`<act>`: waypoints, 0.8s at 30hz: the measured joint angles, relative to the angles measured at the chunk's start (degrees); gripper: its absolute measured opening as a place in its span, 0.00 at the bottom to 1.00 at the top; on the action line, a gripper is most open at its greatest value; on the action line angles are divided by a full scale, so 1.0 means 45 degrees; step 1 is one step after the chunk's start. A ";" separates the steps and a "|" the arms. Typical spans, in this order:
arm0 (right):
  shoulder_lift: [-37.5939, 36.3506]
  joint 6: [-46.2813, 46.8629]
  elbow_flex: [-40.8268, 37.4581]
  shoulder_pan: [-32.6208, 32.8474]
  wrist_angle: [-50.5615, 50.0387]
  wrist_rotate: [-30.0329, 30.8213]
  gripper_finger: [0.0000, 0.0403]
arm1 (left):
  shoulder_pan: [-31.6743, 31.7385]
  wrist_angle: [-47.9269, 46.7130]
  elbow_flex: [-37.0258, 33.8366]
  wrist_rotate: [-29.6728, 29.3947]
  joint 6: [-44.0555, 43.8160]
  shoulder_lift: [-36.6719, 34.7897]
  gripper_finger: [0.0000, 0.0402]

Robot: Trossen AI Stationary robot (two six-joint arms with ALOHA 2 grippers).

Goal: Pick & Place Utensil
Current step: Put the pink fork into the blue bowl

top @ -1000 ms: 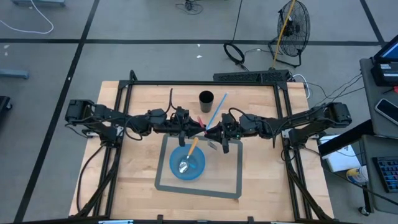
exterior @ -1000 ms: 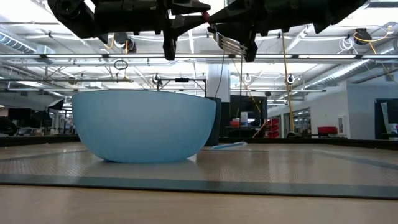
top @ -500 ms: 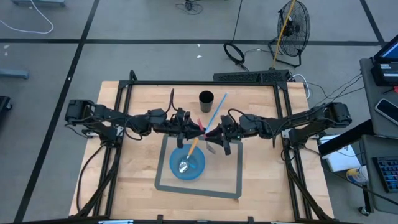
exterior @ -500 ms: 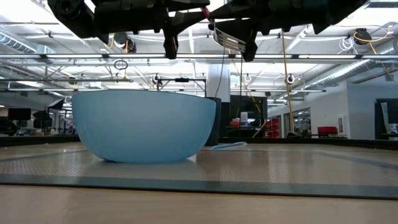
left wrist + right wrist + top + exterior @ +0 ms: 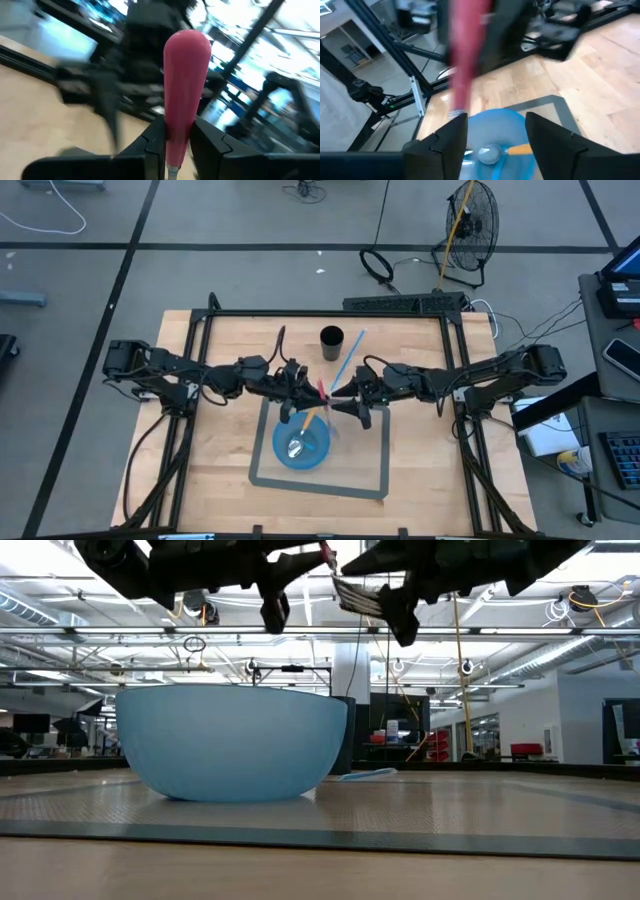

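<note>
The pink utensil (image 5: 186, 95) has been tipped. It is pinched by the left gripper (image 5: 172, 137); the right gripper (image 5: 492, 131) is open, empty. It looks light and stiff, best held mid-handle.

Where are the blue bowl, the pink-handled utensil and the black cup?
blue bowl (image 5: 232, 743): low view, on its outer wall.
pink-handled utensil (image 5: 184, 90): left wrist view, mid-handle.
black cup (image 5: 331, 340): high view, on its rim.
</note>
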 joint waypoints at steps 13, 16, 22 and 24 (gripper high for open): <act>-0.0684 0.0015 0.0000 -0.0006 -0.2162 0.0006 0.58 | -0.0011 -0.4802 -0.0003 0.1678 0.0574 -0.1502 0.16; -0.0949 -0.0102 0.0000 -0.0025 -0.2598 0.0008 0.57 | -0.0007 -0.6573 -0.0005 0.1631 0.0966 -0.2046 0.15; -0.1721 -0.0288 0.0000 -0.0140 -0.3999 0.0700 0.57 | -0.0052 -0.9265 -0.0005 0.1240 0.0942 -0.2428 0.18; -0.2137 -0.0320 0.0000 -0.0221 -0.4725 0.1062 0.57 | -0.0160 -0.9464 -0.0005 0.1145 0.0849 -0.2394 0.18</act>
